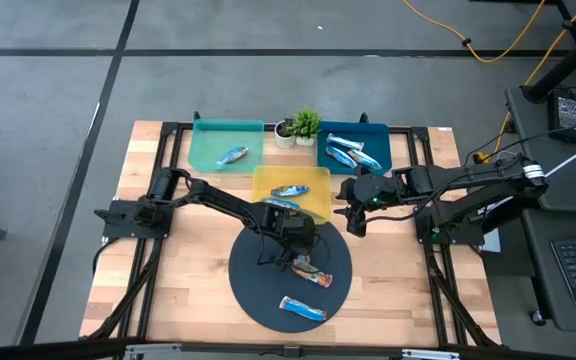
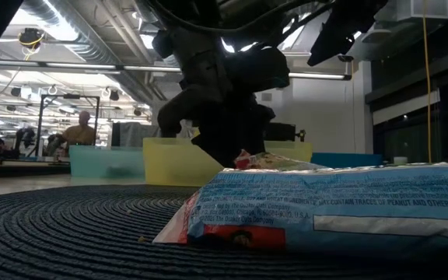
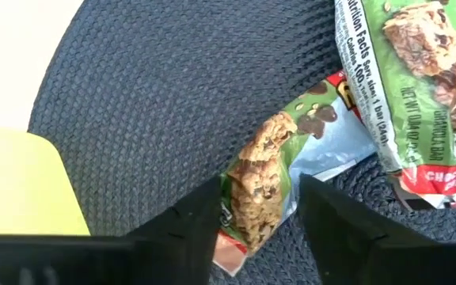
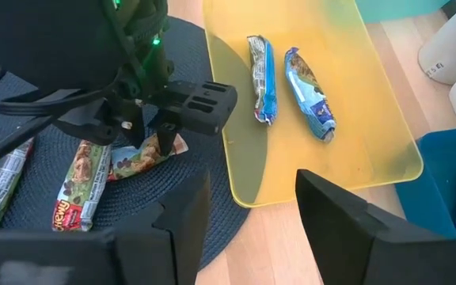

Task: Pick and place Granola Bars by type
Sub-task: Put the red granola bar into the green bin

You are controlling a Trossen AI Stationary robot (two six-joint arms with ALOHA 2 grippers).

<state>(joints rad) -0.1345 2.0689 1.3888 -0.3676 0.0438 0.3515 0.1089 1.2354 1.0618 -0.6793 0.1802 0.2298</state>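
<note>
Woven dark round mat (image 3: 172, 95); left pincer (image 3: 258, 207) straddling crinkly green-wrapped bar (image 3: 264, 178), fingers apart.

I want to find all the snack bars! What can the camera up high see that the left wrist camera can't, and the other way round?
Only the high view shows the teal tray with one bar, the blue tray with several, the small green potted plant and the right gripper waiting beside the yellow tray.

Only the left wrist view shows the wrappers' cookie pictures and print.

Both show the dark round woven mat and the green-printed granola bar between the left gripper fingers.
</note>
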